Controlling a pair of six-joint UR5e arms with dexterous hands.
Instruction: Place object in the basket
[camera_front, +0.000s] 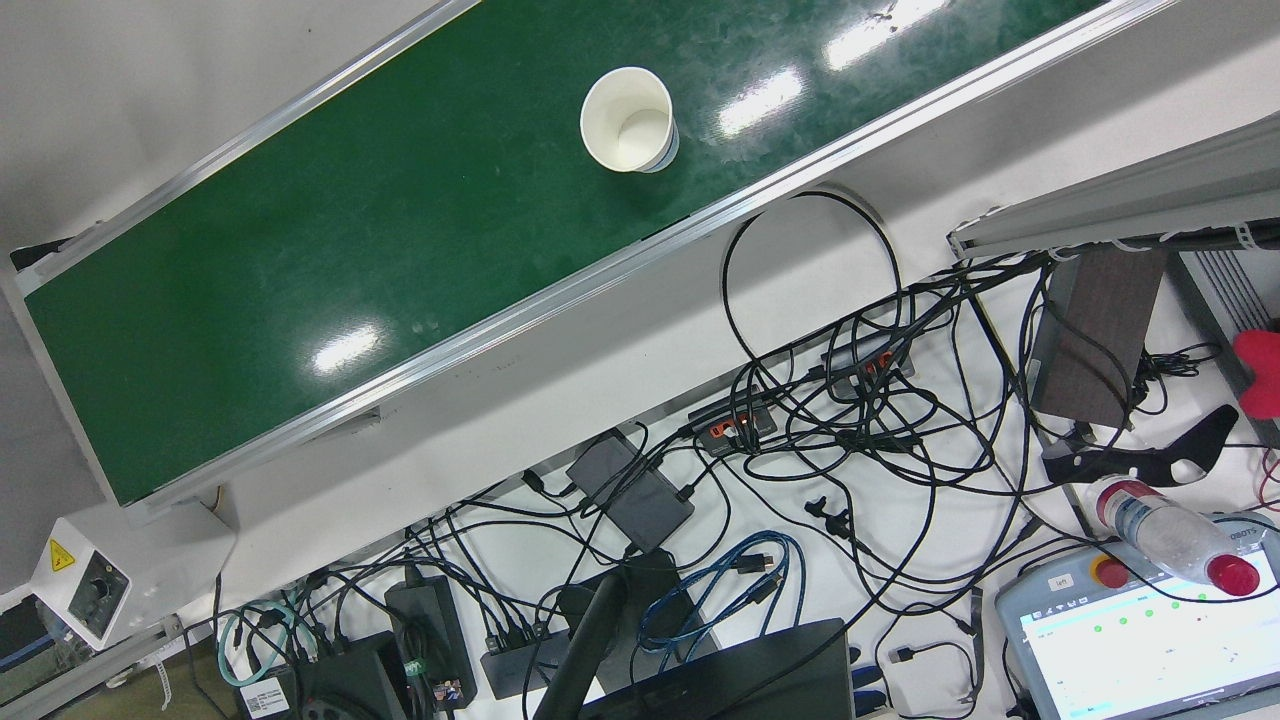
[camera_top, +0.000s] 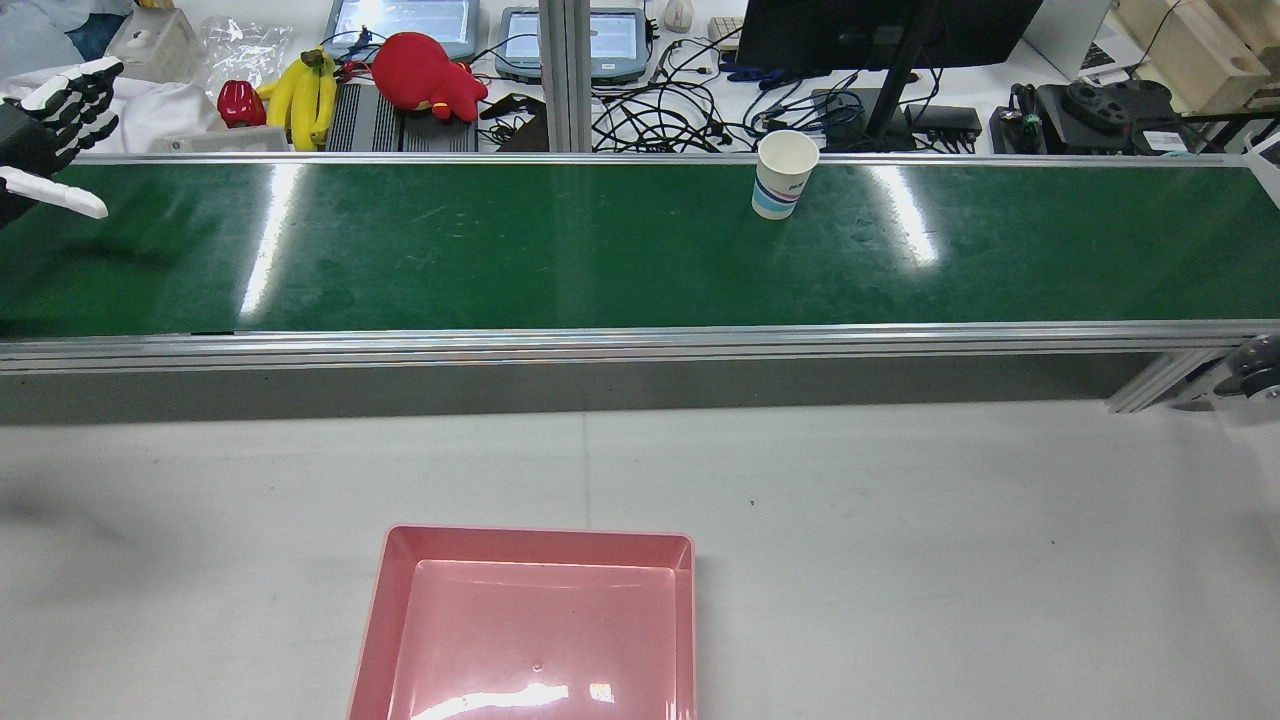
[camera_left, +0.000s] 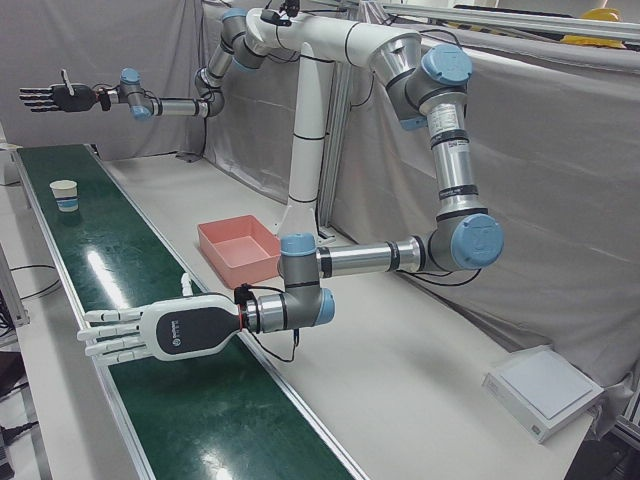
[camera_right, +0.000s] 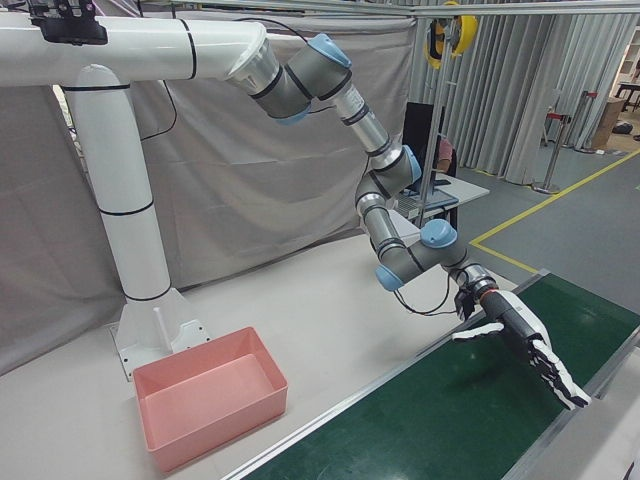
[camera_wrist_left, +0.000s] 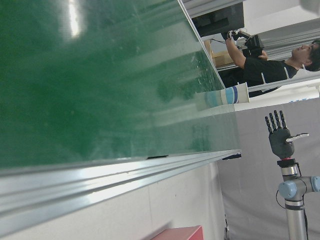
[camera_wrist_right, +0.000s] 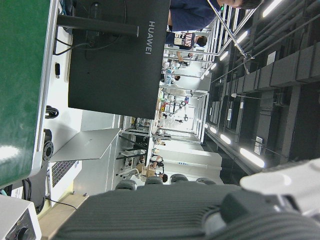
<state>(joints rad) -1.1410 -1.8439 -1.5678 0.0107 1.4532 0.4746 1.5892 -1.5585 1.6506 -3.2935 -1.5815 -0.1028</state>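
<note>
1. The conveyor belt (camera_top: 500, 250) across the middle of the rear view is dark green with white glare streaks, framed by silver rails
2. The paper cup (camera_top: 785, 174), upper centre, is white with blue and pale bands near its base
3. The basket (camera_top: 530, 625) at bottom centre is pink
4. The left hand (camera_left: 150, 330), lower left of the left-front view, is white with a black panel; the right hand (camera_left: 52, 97), upper left, is black
5. The bananas (camera_top: 300, 95), upper left of the rear view, are yellow beside a red plush toy (camera_top: 425, 72)

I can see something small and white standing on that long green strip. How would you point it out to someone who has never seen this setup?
Find the long green belt running across the station. Near its far edge stands a paper cup, upright and empty. It is the only thing on the belt, white with blue bands near its base.
</note>
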